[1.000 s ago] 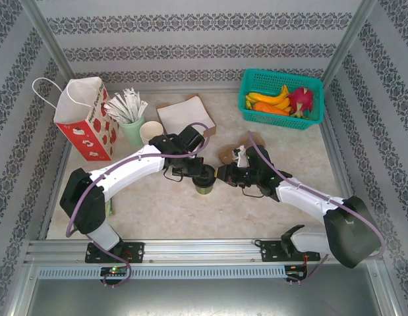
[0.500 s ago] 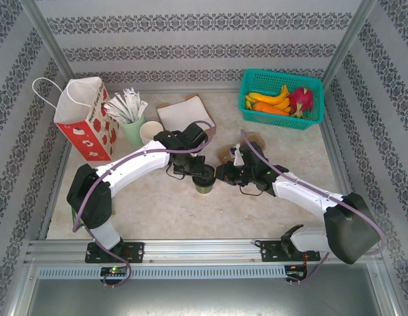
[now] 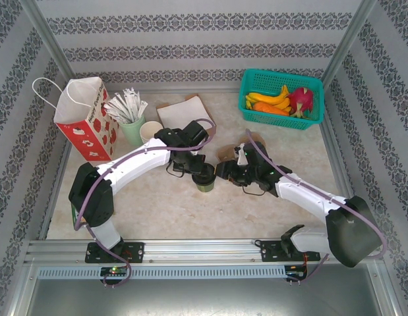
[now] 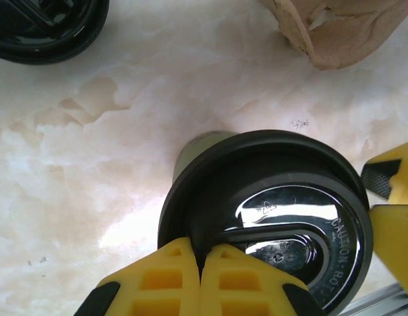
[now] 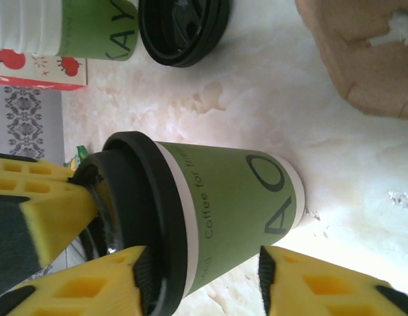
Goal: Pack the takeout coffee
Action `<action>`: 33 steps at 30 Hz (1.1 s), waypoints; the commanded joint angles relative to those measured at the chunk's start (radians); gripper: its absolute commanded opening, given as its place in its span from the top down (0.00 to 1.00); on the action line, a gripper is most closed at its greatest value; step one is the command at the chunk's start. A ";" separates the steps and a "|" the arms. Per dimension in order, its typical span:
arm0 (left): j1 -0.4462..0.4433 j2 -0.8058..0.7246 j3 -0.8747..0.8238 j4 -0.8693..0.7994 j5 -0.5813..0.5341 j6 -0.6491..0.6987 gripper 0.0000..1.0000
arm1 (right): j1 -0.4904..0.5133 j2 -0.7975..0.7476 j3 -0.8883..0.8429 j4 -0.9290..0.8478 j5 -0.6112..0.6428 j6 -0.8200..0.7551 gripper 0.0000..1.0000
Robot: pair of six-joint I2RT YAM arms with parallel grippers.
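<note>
Right now the coffee cup (image 3: 205, 180) stands upright near the middle of the table (image 3: 157, 204), its black lid (image 4: 283, 210) on, between the two arms. The left gripper (image 4: 201, 255) is clenched — yellow fingers pressed together, tips touching the lid's rim. The right gripper (image 5: 202, 266) is released — fingers spread beside the cup. A red paper bag (image 3: 84, 118) stands well apart, far left.

You see the takeout coffee (image 5: 236, 197) as matt green paper under a glossy black plastic lid (image 4: 289, 210), on a smooth marbled table (image 4: 91, 164)
</note>
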 commanded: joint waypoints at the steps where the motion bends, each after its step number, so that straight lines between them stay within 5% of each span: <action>1: -0.008 0.007 0.051 -0.060 -0.022 0.114 1.00 | -0.034 -0.014 0.047 0.021 -0.070 0.008 0.52; 15: -0.008 0.046 0.128 -0.169 -0.040 0.215 1.00 | -0.064 0.142 0.141 0.027 -0.184 0.049 0.57; 33: -0.010 0.054 0.013 -0.069 -0.004 0.173 1.00 | -0.026 0.253 0.125 0.034 -0.238 0.038 0.62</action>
